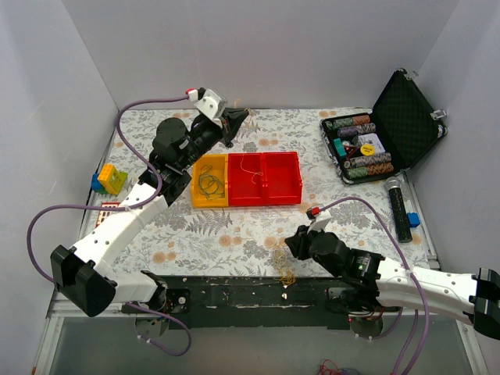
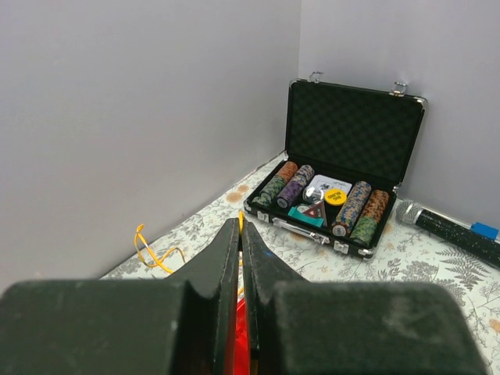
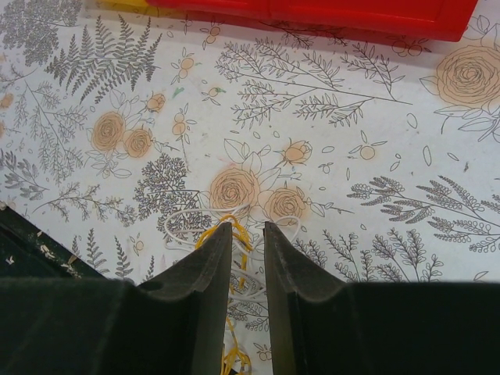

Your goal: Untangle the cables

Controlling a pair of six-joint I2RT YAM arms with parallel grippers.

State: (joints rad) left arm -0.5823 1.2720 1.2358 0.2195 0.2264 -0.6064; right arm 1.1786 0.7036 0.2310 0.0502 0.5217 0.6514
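Jaws left pinching a yellow cable [image 2: 148, 254], right part-spread astride the clump [image 3: 239, 248] by the near edge of the desk [image 1: 234, 234]: could grab several strands at once, tightening knots.

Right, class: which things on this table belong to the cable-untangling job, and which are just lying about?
Job: tangled cables by the right fingers; coiled cable in the yellow tray; loose cable in the red tray.
Lying about: poker chip case; microphone; toy blocks.
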